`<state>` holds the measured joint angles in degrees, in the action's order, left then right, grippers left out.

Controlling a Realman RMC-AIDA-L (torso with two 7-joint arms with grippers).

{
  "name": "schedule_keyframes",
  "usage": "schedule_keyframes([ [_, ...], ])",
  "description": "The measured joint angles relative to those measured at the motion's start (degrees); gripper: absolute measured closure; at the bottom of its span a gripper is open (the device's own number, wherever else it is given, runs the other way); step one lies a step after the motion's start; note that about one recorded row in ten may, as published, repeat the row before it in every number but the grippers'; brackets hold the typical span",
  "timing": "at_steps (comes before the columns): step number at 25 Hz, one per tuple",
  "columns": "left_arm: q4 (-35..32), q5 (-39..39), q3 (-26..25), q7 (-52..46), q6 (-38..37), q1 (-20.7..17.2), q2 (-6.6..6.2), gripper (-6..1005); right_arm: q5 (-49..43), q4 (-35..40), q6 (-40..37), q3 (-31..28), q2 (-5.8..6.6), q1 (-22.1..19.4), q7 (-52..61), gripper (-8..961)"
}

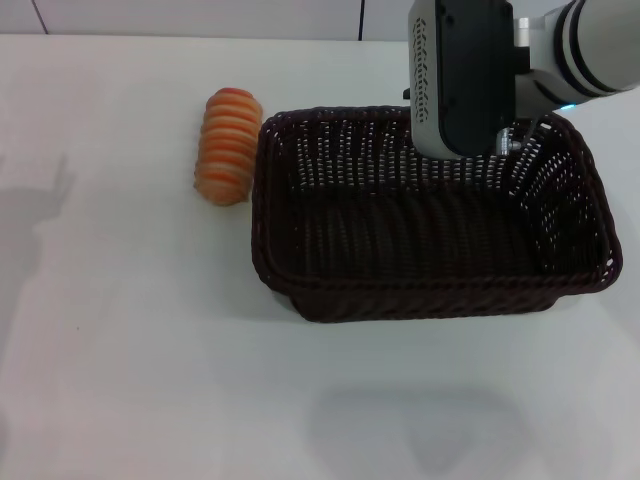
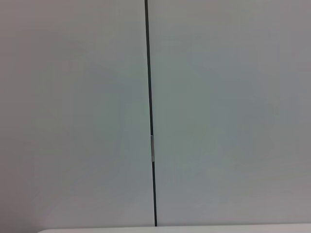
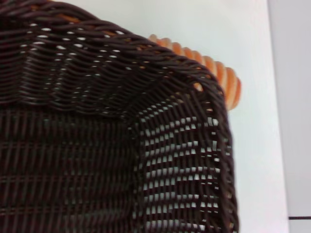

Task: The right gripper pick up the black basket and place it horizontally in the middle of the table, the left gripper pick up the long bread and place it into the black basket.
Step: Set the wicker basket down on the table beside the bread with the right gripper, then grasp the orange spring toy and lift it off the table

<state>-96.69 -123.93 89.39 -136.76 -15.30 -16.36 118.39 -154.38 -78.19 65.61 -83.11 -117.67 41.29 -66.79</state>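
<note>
Right of centre in the head view, the black basket (image 1: 430, 235) sits lengthwise across the white bench (image 1: 130, 380), its long sides running left to right, which already suits a horizontal placing near the middle. Above its far rim, at the upper right of the frame, hangs the right gripper (image 1: 462, 80), a grey-white block with rows of small dots and black panels. Its jaws are hidden behind the body, so I cannot tell whether they are apart or closed on the rim; it looks poised at the far wall, either gripping or about to let go. Just beside the basket's left end, at upper left of centre, lies the long bread (image 1: 227, 146), an oblong orange-tan loaf with pale crosswise ridges, not yet inside. The basket is dark woven wicker with sloping open-weave walls and a braided rim; the right wrist view shows a rounded corner (image 3: 194, 87) with the bread (image 3: 221, 73) peeking past it. The left gripper is out of sight, its wrist camera facing only a pale wall with a dark seam (image 2: 149, 111), so that arm appears parked.
</note>
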Motion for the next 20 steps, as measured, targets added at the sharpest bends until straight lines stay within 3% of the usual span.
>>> schedule_keyframes([
  [6,-0.5,0.0,0.0,0.0,0.0,-0.1,0.0,207,-1.7,-4.8,-1.1,-2.0,-0.08,-1.6,2.9,495],
  [12,-2.3,0.2,0.1,-0.1,-0.1,-0.6,0.0,207,0.5,-14.2,-4.4,-8.1,-1.11,-8.0,5.3,495],
  [13,-3.0,0.4,0.1,-0.2,-0.2,-1.1,0.0,207,3.1,-17.8,-6.0,-10.2,-1.23,-11.8,5.5,495],
  [14,-3.0,0.4,0.1,-0.2,-0.2,-1.1,0.0,207,3.1,-17.8,-6.0,-10.2,-1.23,-11.8,5.5,495],
  [15,-3.4,0.6,0.1,-0.4,-0.2,-1.5,0.0,208,5.6,-21.4,-7.9,-11.7,-1.29,-16.2,5.8,495],
  [17,-4.2,0.8,0.1,-1.1,-0.3,-2.3,-0.05,208,6.7,-23.3,-9.0,-12.2,-1.32,-18.4,6.2,495],
  [18,-4.9,0.9,0.2,-1.4,-0.4,-2.8,-0.1,208,7.4,-27.0,-11.4,-12.5,-1.33,-23.3,8.0,495],
  [19,-5.5,1.1,0.2,-1.6,-0.5,-3.4,-0.14,208,7.4,-27.0,-11.4,-12.5,-1.33,-23.3,8.0,495],
  [20,-6.2,1.3,0.2,-1.7,-0.7,-3.9,-0.14,208,7.5,-29.8,-13.5,-12.5,-1.34,-27.9,10.4,495],
])
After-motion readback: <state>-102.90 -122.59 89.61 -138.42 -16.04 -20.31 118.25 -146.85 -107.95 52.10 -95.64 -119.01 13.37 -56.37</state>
